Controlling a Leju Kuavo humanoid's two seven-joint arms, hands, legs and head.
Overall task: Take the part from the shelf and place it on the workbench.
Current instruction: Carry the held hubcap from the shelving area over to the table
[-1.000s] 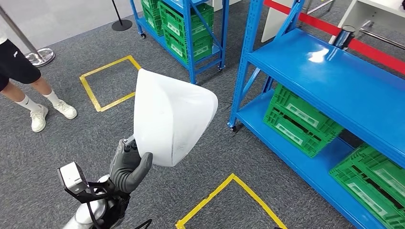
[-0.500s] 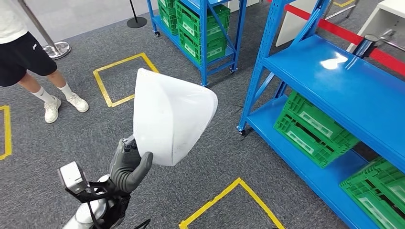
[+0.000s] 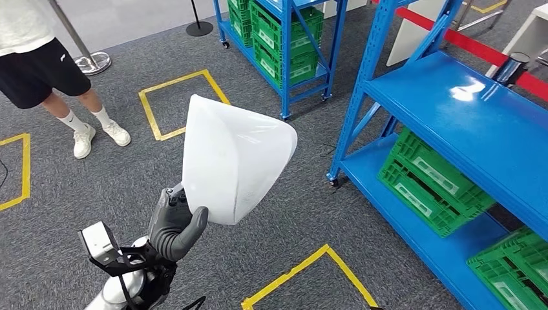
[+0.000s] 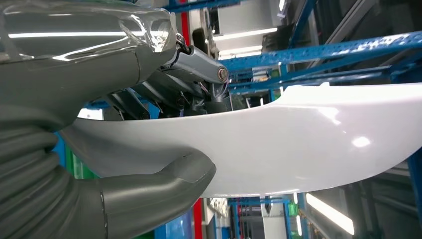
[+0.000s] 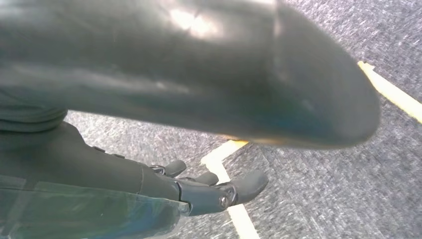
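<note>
My left hand [image 3: 174, 223] grips the lower edge of a large white curved shell part [image 3: 232, 161] and holds it upright in front of me, above the grey carpet. In the left wrist view the thumb [image 4: 149, 194] presses under the part [image 4: 308, 144] and the dark fingers lie on its other side. In the right wrist view my right hand [image 5: 199, 189] hangs over the carpet with its fingers apart and nothing in it.
A blue shelf rack [image 3: 465, 123] with green crates [image 3: 433, 181] on its lower level stands at the right. A second blue rack [image 3: 284, 39] of green crates is farther back. A person [image 3: 45, 71] stands at the far left. Yellow tape squares [image 3: 174, 103] mark the carpet.
The whole picture has slid to the right, so the camera has turned left. The part stays in my left hand in the same pose.
</note>
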